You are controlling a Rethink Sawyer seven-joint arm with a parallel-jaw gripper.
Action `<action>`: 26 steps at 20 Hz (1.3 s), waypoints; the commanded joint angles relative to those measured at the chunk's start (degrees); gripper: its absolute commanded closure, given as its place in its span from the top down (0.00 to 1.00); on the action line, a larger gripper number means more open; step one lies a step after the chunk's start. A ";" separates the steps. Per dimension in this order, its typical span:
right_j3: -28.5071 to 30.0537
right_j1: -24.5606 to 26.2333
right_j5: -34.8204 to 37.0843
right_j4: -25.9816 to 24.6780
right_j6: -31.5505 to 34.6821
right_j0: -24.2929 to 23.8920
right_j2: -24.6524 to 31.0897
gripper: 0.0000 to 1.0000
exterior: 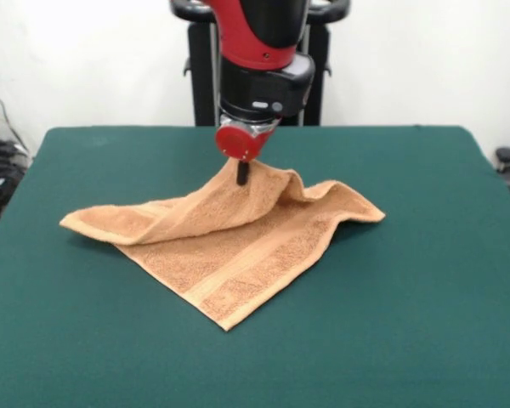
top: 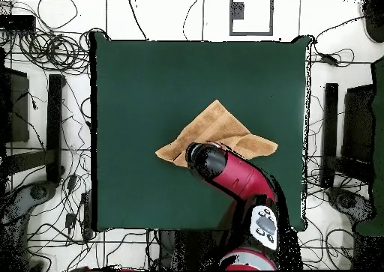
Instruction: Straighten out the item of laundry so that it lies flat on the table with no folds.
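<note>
The item of laundry [exterior: 229, 246], an orange-tan towel [top: 220, 129], lies near the middle of the dark green table [exterior: 416, 297], a corner pointing toward the front edge. Its far part is pulled up into a peak, and a fold runs from that peak out to the left corner. My gripper [exterior: 242, 174] comes straight down onto the peak and is shut on the cloth there. From overhead, the red and black arm [top: 236, 175] covers the gripper and the towel's near edge, while the table [top: 150, 82] shows bare green around it.
Green tabletop surrounds the towel on all sides. Off the table [top: 150, 82], tangled cables [top: 52, 52] and black stands [top: 54, 127] line both sides on the white floor. A small black object [exterior: 507, 156] sits beyond the right edge.
</note>
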 commanded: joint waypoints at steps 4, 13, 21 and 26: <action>9.93 -1.09 -3.09 -2.72 -2.20 -0.96 9.65 0.00; 11.59 -1.54 -4.14 -4.92 -3.72 -3.21 10.67 0.00; 11.73 -1.80 -3.05 -8.49 -4.12 -5.50 11.75 0.00; 12.69 -2.30 -3.97 -9.47 -3.10 -6.20 12.61 0.00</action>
